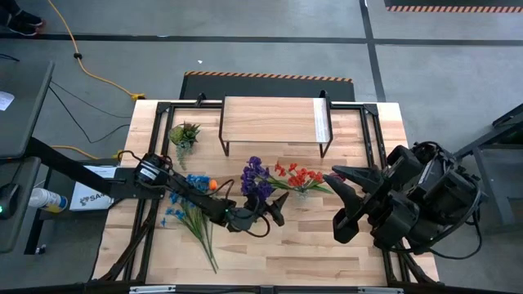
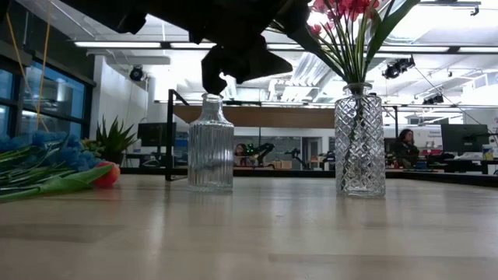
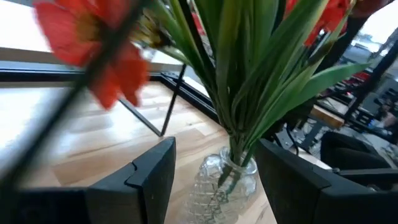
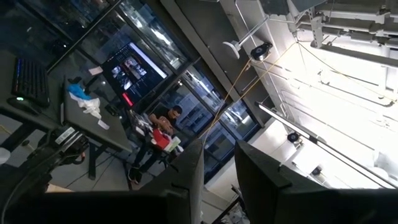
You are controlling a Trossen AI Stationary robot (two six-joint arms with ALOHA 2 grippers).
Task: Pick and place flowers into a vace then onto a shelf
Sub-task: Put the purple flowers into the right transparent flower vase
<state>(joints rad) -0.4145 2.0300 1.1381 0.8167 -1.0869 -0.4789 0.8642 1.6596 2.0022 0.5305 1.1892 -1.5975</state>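
A cut-glass vase stands on the table and holds the red, purple and maroon flowers by their green stems. My left gripper hangs open just left of it. In the left wrist view the vase shows between the open fingers with a gap on each side. The blue bunch with the orange bloom lies flat on the table's left part. An empty ribbed glass bottle stands below my left gripper. My right gripper is open, off to the right.
The low wooden shelf stands on black legs at the far middle of the table. A small spiky potted plant sits to its left. The right arm's bulk fills the table's right side. People sit at desks in the room behind.
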